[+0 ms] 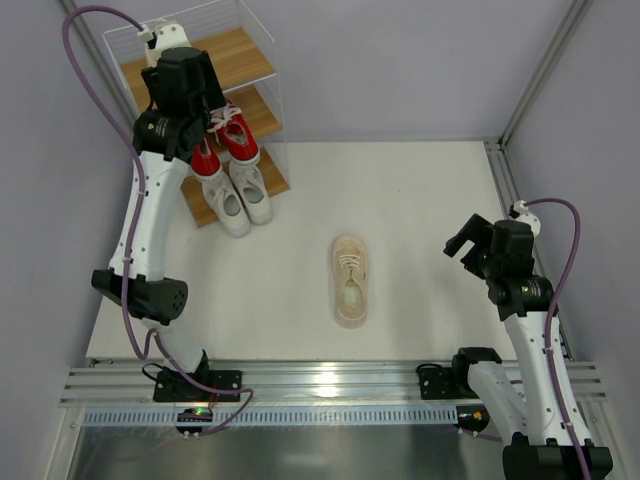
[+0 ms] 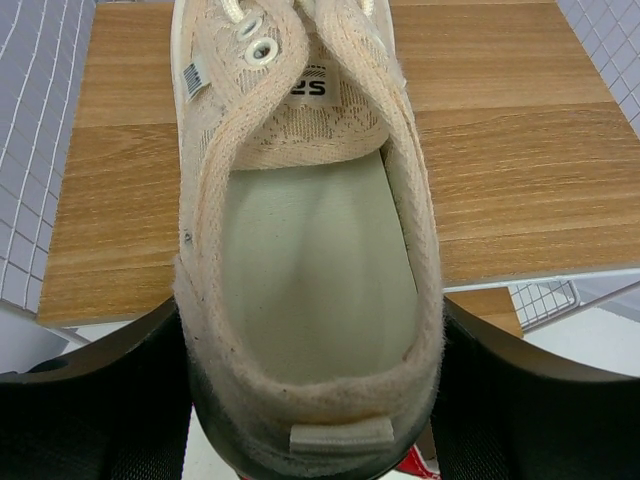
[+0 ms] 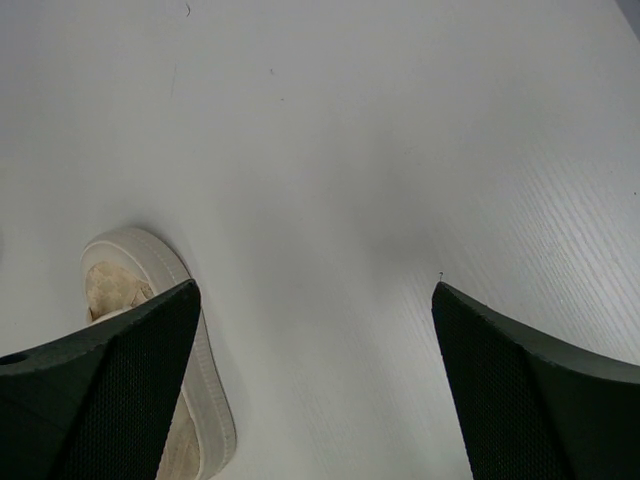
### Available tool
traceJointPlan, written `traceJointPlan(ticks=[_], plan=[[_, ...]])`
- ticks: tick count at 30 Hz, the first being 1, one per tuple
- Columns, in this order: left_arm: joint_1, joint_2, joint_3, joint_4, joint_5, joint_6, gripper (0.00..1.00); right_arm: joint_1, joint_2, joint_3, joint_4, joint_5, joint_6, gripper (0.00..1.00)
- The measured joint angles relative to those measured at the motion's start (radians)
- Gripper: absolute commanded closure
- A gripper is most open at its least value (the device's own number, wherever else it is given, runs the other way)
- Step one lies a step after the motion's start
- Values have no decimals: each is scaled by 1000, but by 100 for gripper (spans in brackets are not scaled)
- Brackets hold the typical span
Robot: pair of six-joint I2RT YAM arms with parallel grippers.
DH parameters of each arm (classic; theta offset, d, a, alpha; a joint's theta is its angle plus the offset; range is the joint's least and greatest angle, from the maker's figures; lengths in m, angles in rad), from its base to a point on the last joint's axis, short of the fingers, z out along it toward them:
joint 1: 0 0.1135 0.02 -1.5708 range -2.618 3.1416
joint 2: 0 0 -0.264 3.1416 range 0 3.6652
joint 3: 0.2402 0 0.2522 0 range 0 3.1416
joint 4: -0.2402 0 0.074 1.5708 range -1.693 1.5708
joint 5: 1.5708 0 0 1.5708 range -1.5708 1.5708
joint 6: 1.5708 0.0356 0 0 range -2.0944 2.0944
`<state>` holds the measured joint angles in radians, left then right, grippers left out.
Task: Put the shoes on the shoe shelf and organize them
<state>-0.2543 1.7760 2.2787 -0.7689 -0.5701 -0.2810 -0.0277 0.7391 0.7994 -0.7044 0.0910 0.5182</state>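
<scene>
Presently, my left pincer (image 2: 310, 400) pinches the cream-beige shoe (image 2: 300, 270) by its heel over the shoe shelf (image 2: 500, 150), table's eleven o'clock; hazard: heel overhangs the board edge, release may tip it.

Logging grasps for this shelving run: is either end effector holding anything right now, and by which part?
The left end effector grips a cream-beige shoe across its heel. The right end effector is open and empty.

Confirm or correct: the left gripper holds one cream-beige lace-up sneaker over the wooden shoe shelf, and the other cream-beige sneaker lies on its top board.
Not quite: the other cream-beige sneaker lies on the white table, not on the wooden shoe shelf; the top external view shows it. The rest is right.
</scene>
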Motion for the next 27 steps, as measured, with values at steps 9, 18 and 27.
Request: traceJointPlan(ticks=[9,18,27], plan=[[4,0,10,-19,-1,-1,75,0,-11,0,0,0,0,3],[4,0,18,-23,0,-1,19,0,-50,0,0,0,0,3],[7,-15,62,18,0,-2,0,0,-55,0,0,0,-1,3]])
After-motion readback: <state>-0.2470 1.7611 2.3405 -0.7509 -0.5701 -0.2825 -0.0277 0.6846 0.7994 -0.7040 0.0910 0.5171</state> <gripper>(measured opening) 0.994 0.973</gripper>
